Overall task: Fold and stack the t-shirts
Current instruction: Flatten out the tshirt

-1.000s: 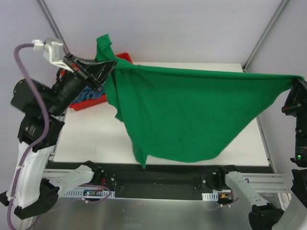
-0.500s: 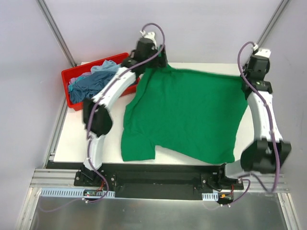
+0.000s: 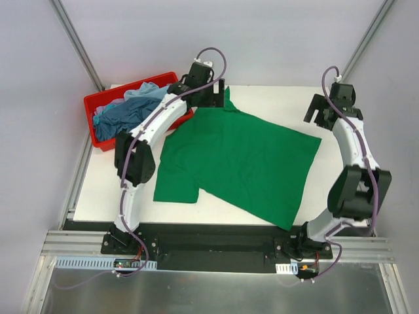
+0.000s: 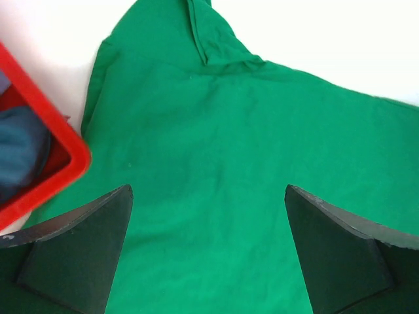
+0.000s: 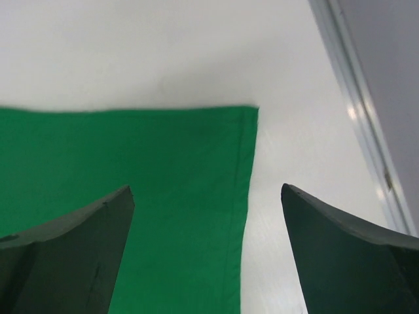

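The bright green t-shirt (image 3: 236, 160) lies spread flat on the white table (image 3: 111, 190), one sleeve toward the front left. My left gripper (image 3: 216, 98) hovers open over its far left corner; in the left wrist view the green t-shirt (image 4: 229, 131) fills the space under the wide-apart left gripper (image 4: 208, 190). My right gripper (image 3: 315, 114) is open just beyond the far right corner; the right wrist view shows the right gripper (image 5: 206, 189) straddling the hemmed edge of the green t-shirt (image 5: 131, 150), touching nothing. A teal-blue t-shirt (image 3: 121, 118) and a pale blue t-shirt (image 3: 143, 91) sit crumpled in the bin.
The red bin (image 3: 99, 140) stands at the table's back left, its corner (image 4: 59, 140) close beside the green shirt and my left gripper. A metal rail (image 5: 360, 111) runs along the table's right edge near my right gripper. Bare table (image 5: 196, 52) lies beyond the shirt.
Both grippers held the green t-shirt stretched in the air, lowered it onto the table, then opened and let go. The shirt now lies flat and has settled toward the front.
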### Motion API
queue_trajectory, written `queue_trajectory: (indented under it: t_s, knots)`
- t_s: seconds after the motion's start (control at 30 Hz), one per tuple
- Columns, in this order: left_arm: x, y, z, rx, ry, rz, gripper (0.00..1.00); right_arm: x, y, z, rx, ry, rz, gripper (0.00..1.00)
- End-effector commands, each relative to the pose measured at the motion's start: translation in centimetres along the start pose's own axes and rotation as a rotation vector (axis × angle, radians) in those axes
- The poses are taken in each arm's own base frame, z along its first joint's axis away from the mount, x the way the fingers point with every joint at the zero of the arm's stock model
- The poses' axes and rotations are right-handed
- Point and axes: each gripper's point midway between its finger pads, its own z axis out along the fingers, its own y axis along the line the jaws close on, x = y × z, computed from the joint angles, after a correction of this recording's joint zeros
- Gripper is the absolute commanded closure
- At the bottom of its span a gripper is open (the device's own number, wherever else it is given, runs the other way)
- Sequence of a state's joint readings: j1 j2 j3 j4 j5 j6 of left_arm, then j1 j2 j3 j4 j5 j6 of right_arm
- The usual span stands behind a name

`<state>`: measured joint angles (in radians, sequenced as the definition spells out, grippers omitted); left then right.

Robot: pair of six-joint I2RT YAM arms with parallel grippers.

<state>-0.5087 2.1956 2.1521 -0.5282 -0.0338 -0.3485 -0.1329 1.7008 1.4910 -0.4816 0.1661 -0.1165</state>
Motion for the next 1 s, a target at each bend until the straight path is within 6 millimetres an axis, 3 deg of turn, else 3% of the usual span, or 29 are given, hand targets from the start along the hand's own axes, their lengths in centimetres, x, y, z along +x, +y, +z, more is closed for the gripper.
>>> queue_trajectory:
  t_s: [0.0, 0.17, 0.27, 0.37, 0.5, 0.7, 0.97]
  knots:
    - [0.3, -1.3, -5.5, 0.071, -0.003, 0.001, 0.01, 4.3, 3.2, -5.5, -0.142, 0.045, 0.113, 0.04]
    - [3.4, -0.3, -8.8, 0.050, 0.036, -0.030, 0.01, 12.6, 6.7, -6.9, -0.276, 0.230, 0.130, 0.04]
    - [5.4, 0.5, -10.1, 0.035, 0.056, -0.053, 0.01, 15.7, 7.2, -6.3, -0.286, 0.289, 0.113, 0.04]
    - [7.4, 2.2, -10.9, -0.021, 0.066, -0.064, 0.01, 17.5, 7.2, -5.0, -0.276, 0.357, 0.093, 0.04]
    - [8.9, 3.2, -11.3, -0.047, 0.074, -0.072, 0.01, 18.2, 7.0, -2.5, -0.240, 0.409, 0.051, 0.04]
    - [8.9, 3.8, -10.8, -0.077, 0.067, -0.075, 0.01, 18.3, 5.7, 1.7, -0.177, 0.495, 0.089, 0.04]
    - [9.8, 4.5, -7.8, -0.123, 0.109, -0.082, 0.01, 17.0, 3.1, 5.3, -0.221, 0.599, 0.119, 0.03]
